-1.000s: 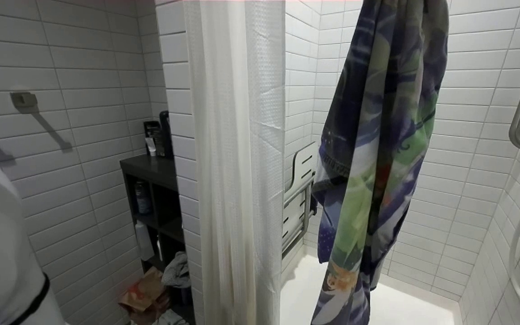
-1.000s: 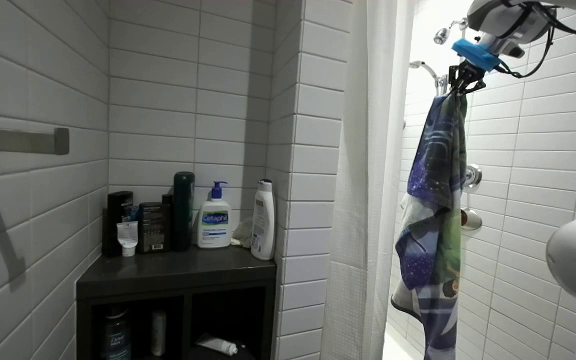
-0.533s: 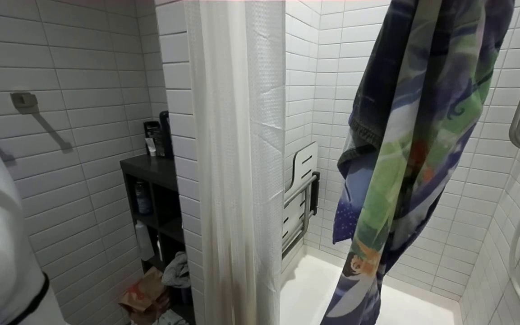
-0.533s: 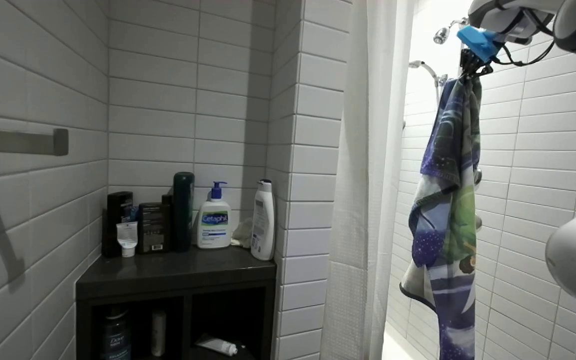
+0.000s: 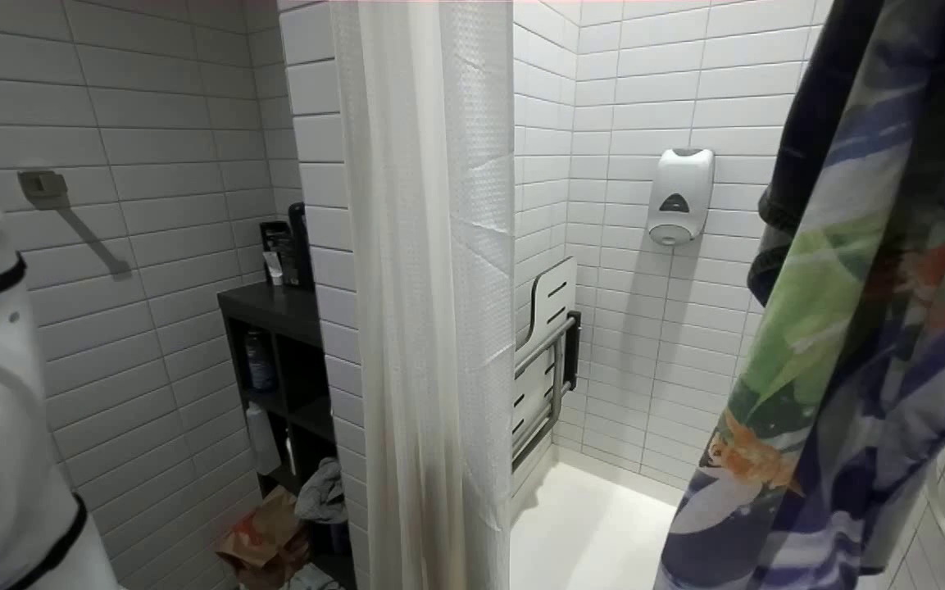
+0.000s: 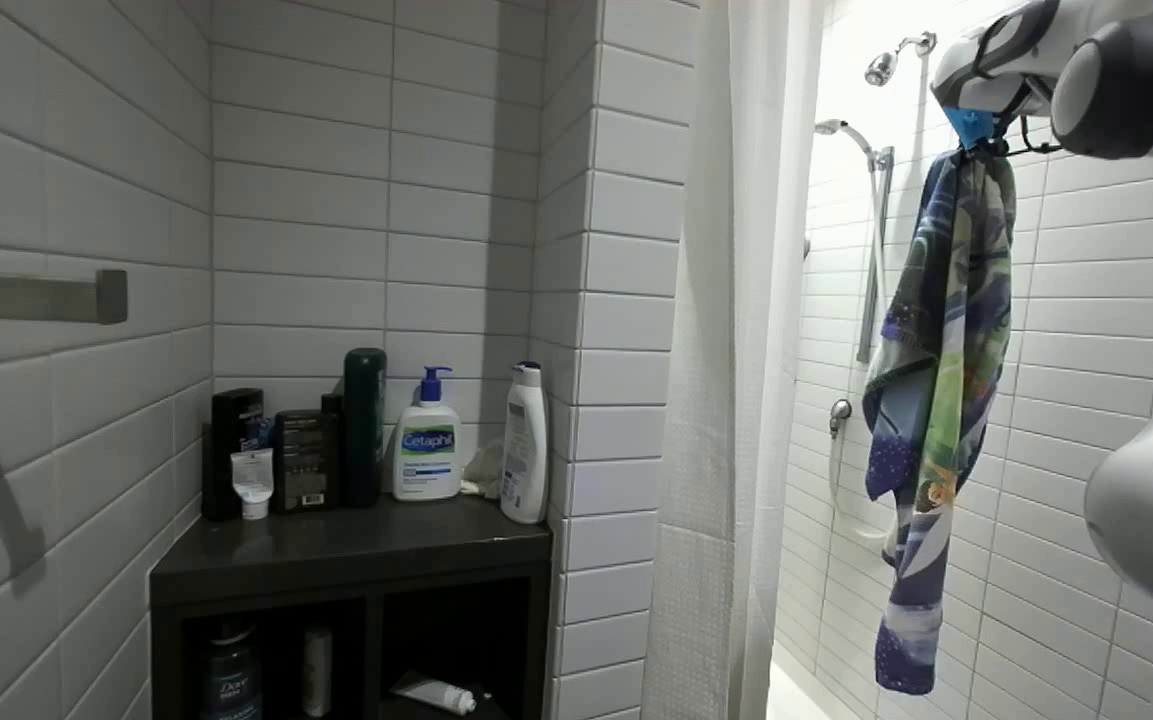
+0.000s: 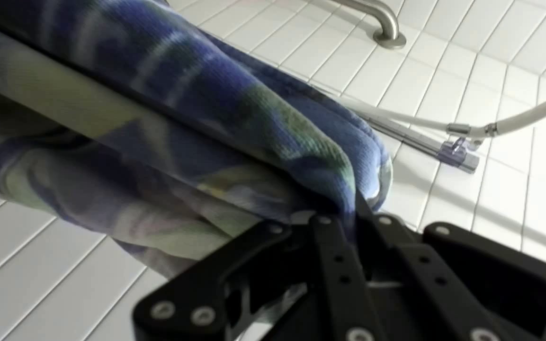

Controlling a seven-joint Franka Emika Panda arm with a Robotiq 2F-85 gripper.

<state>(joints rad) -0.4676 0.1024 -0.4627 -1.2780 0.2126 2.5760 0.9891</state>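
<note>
A patterned towel (image 6: 946,380) in purple, blue and green hangs in long folds below my gripper. In the wrist view the black gripper (image 7: 352,220) is shut on the towel's upper edge, with a pinched fold of the towel (image 7: 173,109) between its fingers. Much of the cloth trails to the upper left there. In an exterior view the towel (image 5: 833,352) fills the right side and runs out of the picture at the top and right, so the gripper is not seen there. From the remaining camera, the fingers are mostly hidden under the blue-covered wrist.
A pale shower curtain (image 5: 423,287) hangs beside a tiled wall edge. Inside the shower are a folded seat (image 5: 550,352), a soap dispenser (image 5: 681,197), a grab bar (image 7: 386,28) and a shower hose (image 7: 533,111). A dark shelf (image 6: 356,540) holds several bottles. A metal bar (image 6: 31,297) juts from the wall.
The towel has swung and moved to the right in both exterior views, uncovering the soap dispenser. Its lower end has come into sight. The arm has shifted, and the grip stays shut.
</note>
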